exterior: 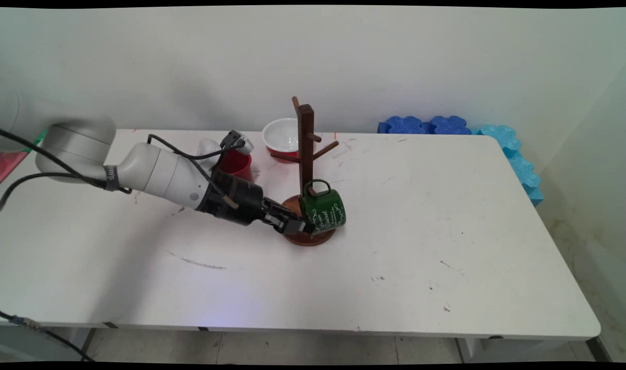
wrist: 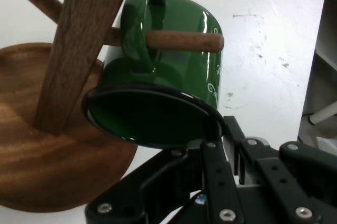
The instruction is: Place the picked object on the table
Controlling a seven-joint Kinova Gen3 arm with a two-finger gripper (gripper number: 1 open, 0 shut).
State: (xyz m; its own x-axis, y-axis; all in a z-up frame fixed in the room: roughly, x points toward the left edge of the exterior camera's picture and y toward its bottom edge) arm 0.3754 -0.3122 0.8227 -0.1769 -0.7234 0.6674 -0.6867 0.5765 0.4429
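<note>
Green enamel was seen first in the main view: a green mug [exterior: 323, 207] hung by its handle on a low peg of the wooden mug tree [exterior: 306, 154], tilted over the tree's round base. The black gripper [exterior: 304, 226] was at the mug's rim, seemingly pinching it. Behind, a white bowl [exterior: 280, 134] and a red cup [exterior: 235, 163] were set on the white table [exterior: 421, 231]; the bowl looked empty — the cup's inside could not be seen. Blue foam pieces [exterior: 428, 125] were stacked at the far edge.

In the hand view, the peg [wrist: 181, 40] was threaded through the handle, so the hanging appeared done — letting go remained. One finger [wrist: 216, 129] was clamped over the rim; the mug's mouth showed nothing inside.
</note>
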